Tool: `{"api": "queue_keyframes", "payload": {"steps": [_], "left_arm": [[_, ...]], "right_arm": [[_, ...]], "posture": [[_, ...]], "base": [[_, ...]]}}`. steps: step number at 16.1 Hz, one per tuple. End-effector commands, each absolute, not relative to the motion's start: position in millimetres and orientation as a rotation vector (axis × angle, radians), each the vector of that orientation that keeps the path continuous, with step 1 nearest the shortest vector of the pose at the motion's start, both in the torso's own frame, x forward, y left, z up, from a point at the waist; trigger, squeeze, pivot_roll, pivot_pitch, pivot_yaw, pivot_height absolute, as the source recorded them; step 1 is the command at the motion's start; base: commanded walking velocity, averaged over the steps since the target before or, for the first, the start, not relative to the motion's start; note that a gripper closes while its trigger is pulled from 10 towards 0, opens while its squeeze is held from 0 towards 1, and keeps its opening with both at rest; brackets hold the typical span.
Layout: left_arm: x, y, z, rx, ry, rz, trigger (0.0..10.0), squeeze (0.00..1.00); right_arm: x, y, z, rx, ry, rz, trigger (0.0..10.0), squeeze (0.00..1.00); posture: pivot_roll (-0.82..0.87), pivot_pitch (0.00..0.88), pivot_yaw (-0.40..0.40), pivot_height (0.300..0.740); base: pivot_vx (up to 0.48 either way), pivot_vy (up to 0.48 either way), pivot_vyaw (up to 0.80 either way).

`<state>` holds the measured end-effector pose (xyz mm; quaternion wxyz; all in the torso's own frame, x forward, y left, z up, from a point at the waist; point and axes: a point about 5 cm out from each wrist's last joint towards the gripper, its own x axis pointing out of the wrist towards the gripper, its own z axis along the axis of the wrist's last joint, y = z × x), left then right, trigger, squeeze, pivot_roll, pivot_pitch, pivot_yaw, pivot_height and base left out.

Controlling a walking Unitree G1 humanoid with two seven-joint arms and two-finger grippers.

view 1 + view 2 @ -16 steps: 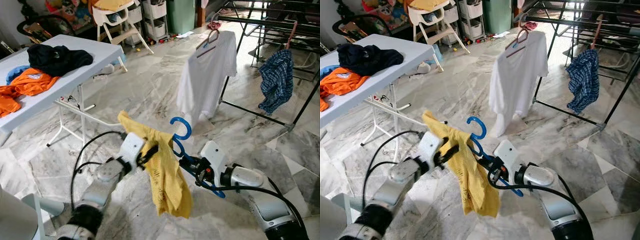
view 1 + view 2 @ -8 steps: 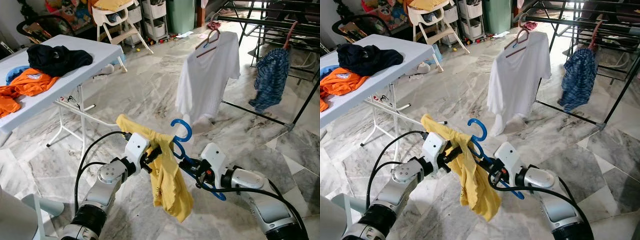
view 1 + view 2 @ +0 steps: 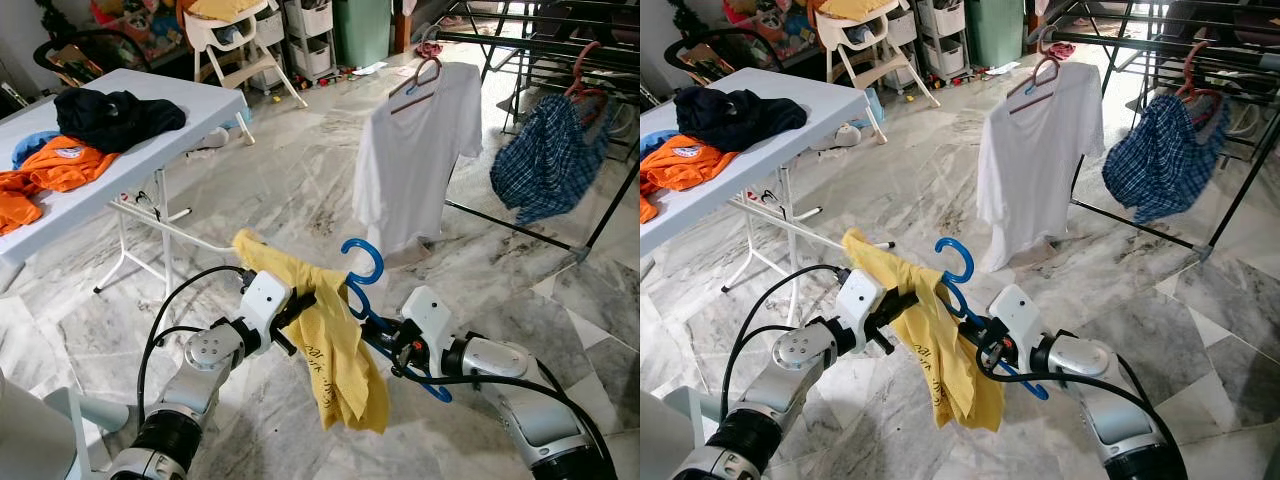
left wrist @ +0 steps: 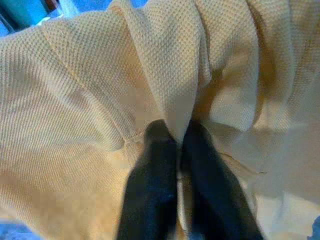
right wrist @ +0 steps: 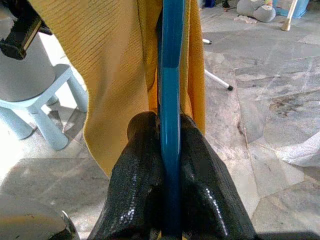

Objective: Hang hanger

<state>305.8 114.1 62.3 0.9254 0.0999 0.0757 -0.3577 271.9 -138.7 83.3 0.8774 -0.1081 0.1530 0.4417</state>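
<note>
Blue rigid plastic hanger (image 3: 372, 300), centre frame, is clamped by the right gripper (image 3: 400, 348); the left gripper (image 3: 300, 305) pinches its limp yellow knit shirt (image 3: 335, 350). Grip the stiff frame.

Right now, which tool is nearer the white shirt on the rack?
Right. The right tool, shut on the blue hanger, sits just below the white shirt. The left tool, pinching the yellow garment, is farther left.
</note>
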Motion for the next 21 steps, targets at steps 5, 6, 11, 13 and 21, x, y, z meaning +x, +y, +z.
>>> {"api": "queue_keyframes", "payload": {"steps": [5,6,11,13,21], "left_arm": [[311,117,69,0.164,0.138,-0.711,0.0,0.00],[312,116,71,0.153,0.131,-0.709,0.0,0.00],[314,117,74,0.126,0.124,-0.699,0.0,0.00],[313,120,84,0.115,0.096,-0.709,0.0,0.00],[316,126,139,-0.038,-0.032,-0.684,0.0,0.00]], "right_arm": [[273,-129,97,-0.224,0.249,0.964,10.0,0.00],[273,-129,96,-0.224,0.252,0.965,10.0,0.00],[274,-128,96,-0.224,0.251,0.967,10.0,0.00],[274,-130,93,-0.228,0.260,0.959,10.0,0.00],[272,-132,82,-0.263,0.301,0.961,10.0,0.00]], "posture": [[-0.14,0.035,0.177,0.740],[-0.14,0.035,0.176,0.740],[-0.13,0.030,0.176,0.740],[-0.14,0.030,0.180,0.740],[-0.12,0.023,0.174,0.740]], "base": [[0.000,0.000,0.00],[0.000,0.000,0.00],[0.000,0.000,0.00],[0.000,0.000,0.00],[0.000,0.000,0.00]]}}
